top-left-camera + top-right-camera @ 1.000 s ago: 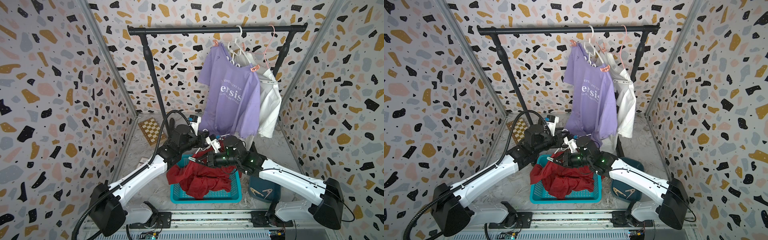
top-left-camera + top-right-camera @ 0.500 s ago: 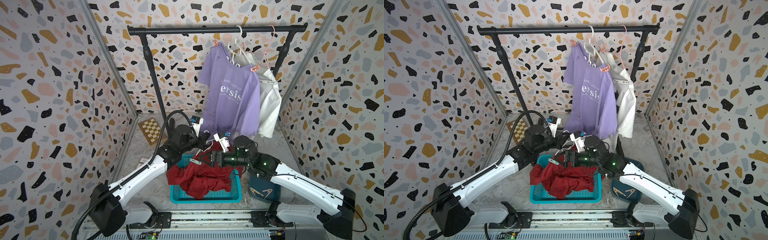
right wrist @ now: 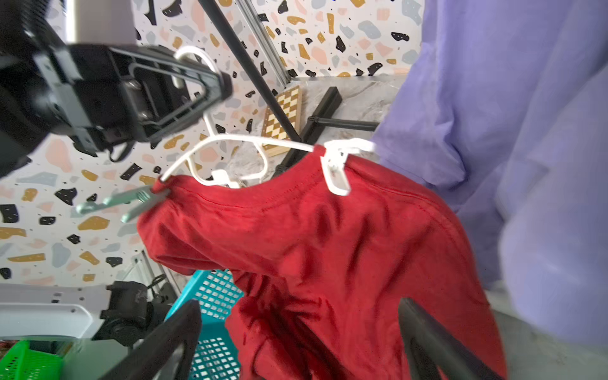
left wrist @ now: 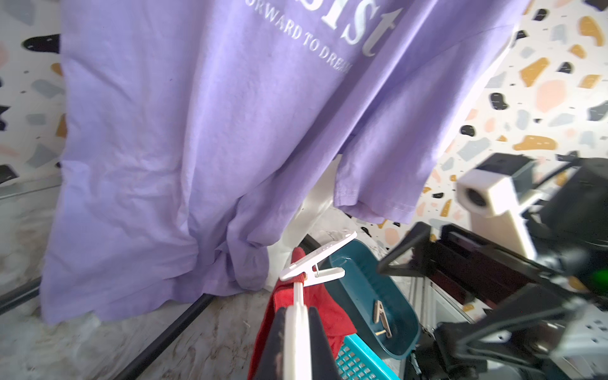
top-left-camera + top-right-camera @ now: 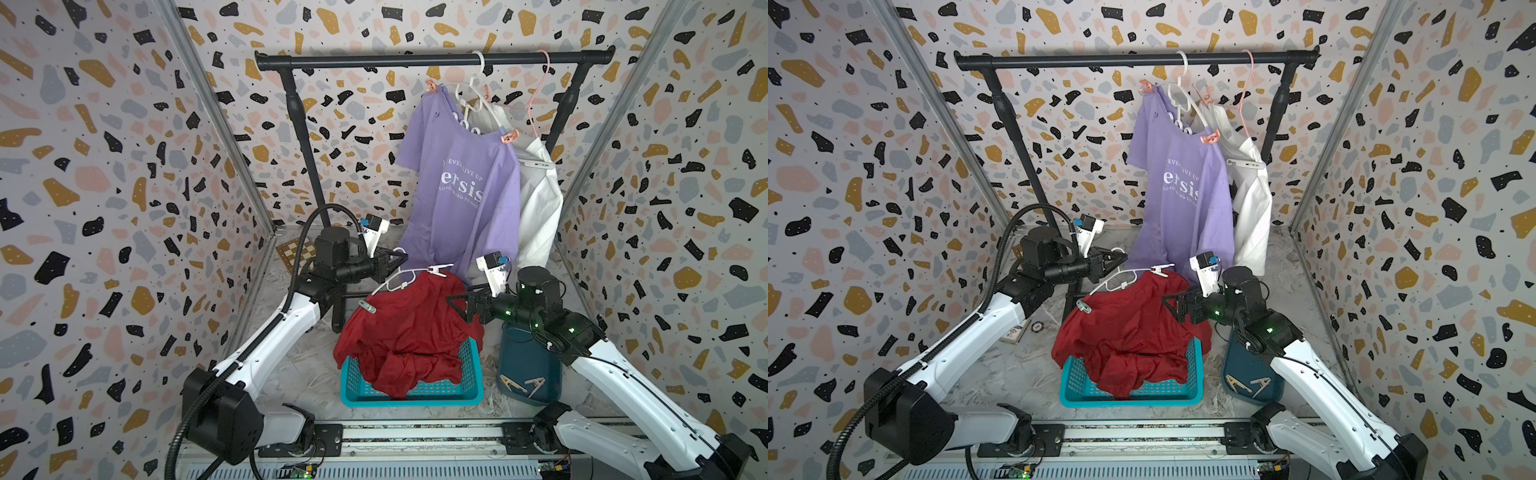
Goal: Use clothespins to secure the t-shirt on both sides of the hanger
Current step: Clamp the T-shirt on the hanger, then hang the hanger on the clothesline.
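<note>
Clothespins (image 5: 437,270) pin the red t-shirt (image 5: 407,332); left gripper (image 5: 397,261) clamps the hanger (image 3: 263,139) (right gripper (image 5: 456,308) gapes empty).

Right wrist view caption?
Red t-shirt pinned to hanger by white clothespin and green clothespin; left end effector grips hanger.

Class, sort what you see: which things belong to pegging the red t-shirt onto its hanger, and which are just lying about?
Belong: red t-shirt, white hanger, white clothespin, mint clothespin, left hand gripping the hanger, right hand open.

Lying about: purple t-shirt, white garment, chessboard, teal basket, blue tub of spare clothespins.
</note>
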{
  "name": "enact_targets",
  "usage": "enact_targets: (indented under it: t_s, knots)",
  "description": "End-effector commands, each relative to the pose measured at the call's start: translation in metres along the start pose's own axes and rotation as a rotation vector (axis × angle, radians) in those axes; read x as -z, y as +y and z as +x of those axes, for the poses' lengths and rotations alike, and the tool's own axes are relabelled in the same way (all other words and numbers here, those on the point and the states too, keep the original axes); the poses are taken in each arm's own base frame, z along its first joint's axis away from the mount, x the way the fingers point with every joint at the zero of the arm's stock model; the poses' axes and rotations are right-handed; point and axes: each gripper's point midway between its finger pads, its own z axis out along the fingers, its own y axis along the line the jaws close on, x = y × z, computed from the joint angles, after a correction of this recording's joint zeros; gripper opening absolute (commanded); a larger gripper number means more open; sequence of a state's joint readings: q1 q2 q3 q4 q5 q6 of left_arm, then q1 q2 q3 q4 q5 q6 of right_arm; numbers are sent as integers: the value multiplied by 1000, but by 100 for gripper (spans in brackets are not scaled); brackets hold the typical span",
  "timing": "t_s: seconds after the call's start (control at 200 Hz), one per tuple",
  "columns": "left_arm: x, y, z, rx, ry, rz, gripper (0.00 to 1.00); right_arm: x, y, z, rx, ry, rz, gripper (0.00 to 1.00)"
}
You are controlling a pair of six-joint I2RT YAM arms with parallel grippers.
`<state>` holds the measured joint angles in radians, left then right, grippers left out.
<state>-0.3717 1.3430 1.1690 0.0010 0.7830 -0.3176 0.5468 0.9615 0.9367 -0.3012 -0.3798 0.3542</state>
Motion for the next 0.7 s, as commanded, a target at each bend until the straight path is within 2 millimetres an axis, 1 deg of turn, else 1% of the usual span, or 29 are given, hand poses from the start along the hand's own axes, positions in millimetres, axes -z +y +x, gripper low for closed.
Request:
enact_targets:
  t_s: [0.0,0.145,0.265,0.36,0.436,0.611,0.691]
  knots:
    - [12,-36,-18,-109,-1,210,0,8,1,-3,142,-13,-31,95]
    - [19,-50,-17,-149,39,351,0,12,-9,-3,214,-28,-26,94]
    - [23,-64,-12,-159,70,486,0,15,-13,-6,252,-49,-38,94]
    - [26,-70,-8,-146,94,562,0,17,-6,-8,288,-70,-67,94]
    - [27,-73,-6,-138,105,588,0,17,-2,-6,303,-76,-103,93]
    - [31,-82,-5,-150,114,627,0,16,28,2,312,-41,-313,89]
    - [33,-84,-6,-159,116,629,0,17,37,7,304,-25,-380,86]
